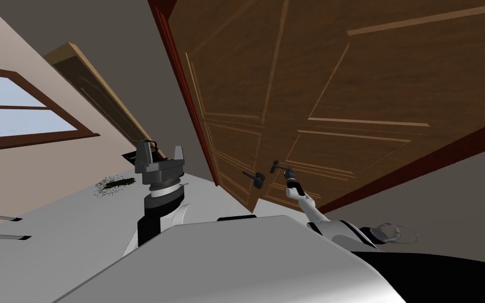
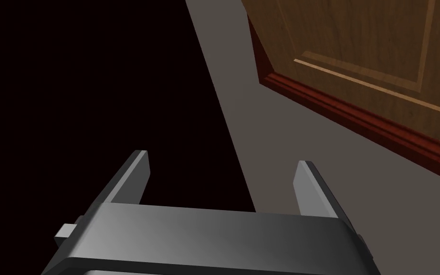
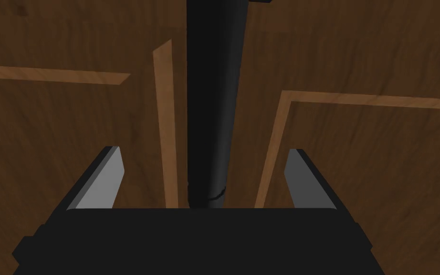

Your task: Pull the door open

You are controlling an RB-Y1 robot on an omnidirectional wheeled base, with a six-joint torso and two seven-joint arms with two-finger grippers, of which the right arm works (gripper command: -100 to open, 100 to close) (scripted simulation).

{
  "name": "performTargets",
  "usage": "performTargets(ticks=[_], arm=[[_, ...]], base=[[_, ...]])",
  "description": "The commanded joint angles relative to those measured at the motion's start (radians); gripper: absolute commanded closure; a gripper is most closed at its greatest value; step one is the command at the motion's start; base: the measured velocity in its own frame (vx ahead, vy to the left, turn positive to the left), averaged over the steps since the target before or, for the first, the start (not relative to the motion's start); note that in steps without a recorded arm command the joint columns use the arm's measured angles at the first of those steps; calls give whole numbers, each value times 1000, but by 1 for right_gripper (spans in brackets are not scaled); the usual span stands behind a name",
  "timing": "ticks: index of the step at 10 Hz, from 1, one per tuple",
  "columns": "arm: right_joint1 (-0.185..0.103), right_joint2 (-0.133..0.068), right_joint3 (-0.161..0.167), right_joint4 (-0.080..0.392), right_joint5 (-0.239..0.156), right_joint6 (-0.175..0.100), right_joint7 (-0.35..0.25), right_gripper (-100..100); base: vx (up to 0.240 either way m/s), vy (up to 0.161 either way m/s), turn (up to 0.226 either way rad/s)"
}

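**Tool astride the handle, not yet gripping**

Your right tool (image 3: 204,150) is wide open. Its two blades stand on either side of the black handle (image 3: 212,95) without touching it, so it holds nothing. The bar runs straight out from the tool's body, roughly centred between the blades, against the brown panelled door (image 3: 357,157). From the head view, the door fills the field from 12 to 3 o'clock, and the tool meets it just right of the view's centre.

If you pull now, the blades will likely slide off and the door will not move. Even when shut, a pull along the bar's length could slip off, so close firmly first. The door would also swing towards your chest, which looks close.

The right forearm reaches up and forward, nearly straight. The left tool (image 2: 222,157) is raised at 9 o'clock, open and empty, near the dark red door frame (image 2: 357,119); I judge it may lie in the swing path.
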Motion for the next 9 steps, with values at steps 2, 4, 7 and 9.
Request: performTargets(ticks=[2,4,7,9], arm=[[-2,12,-2,-22,-2,9,5,-100],[-2,12,-2,-22,-2,9,5,100],[-2,12,-2,-22,-2,9,5,100],[8,4,2,-21,1,11,2,100]], base=[[167,73,75],[-26,-10,-3],[-19,-5,12],[-62,-24,-5]])
